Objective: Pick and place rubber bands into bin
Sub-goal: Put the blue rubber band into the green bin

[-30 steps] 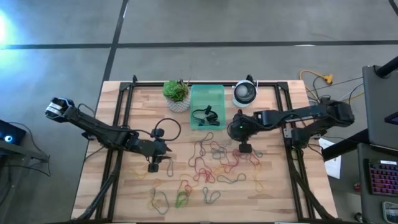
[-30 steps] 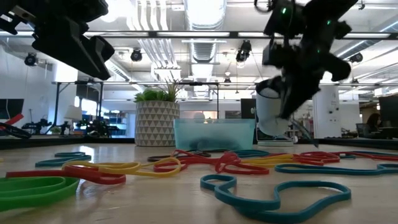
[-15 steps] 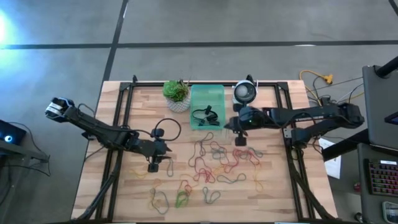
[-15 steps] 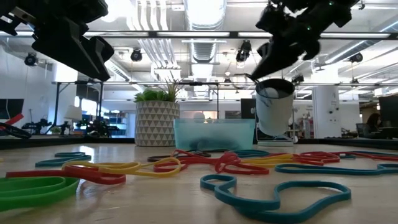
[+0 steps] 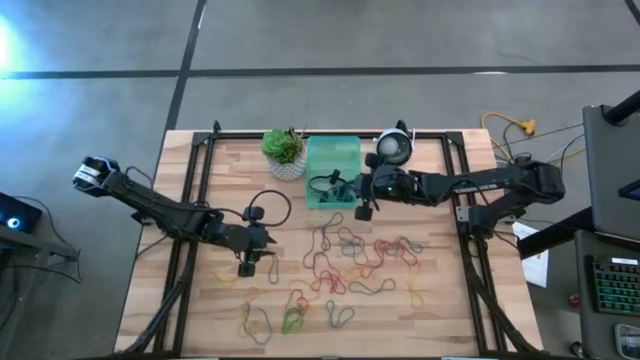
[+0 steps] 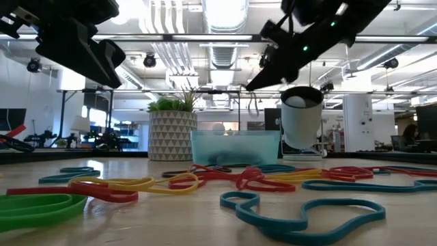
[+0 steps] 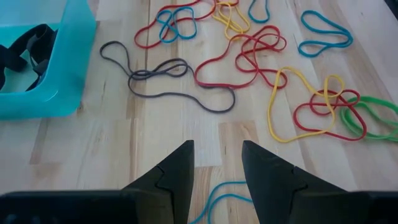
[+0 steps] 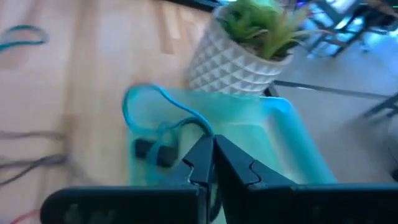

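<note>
Blue band [image 8: 163, 107], seemingly pinched by right end effector [image 8: 213, 144], overhangs bin [image 8: 273, 140].

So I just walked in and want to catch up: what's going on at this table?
The right gripper, fingers shut on a thin blue rubber band, hangs over the translucent mint-green plastic bin, which already holds dark bands. The left gripper waits open above the wooden table. Many coloured rubber bands lie loose on the wood, not yet collected.
</note>
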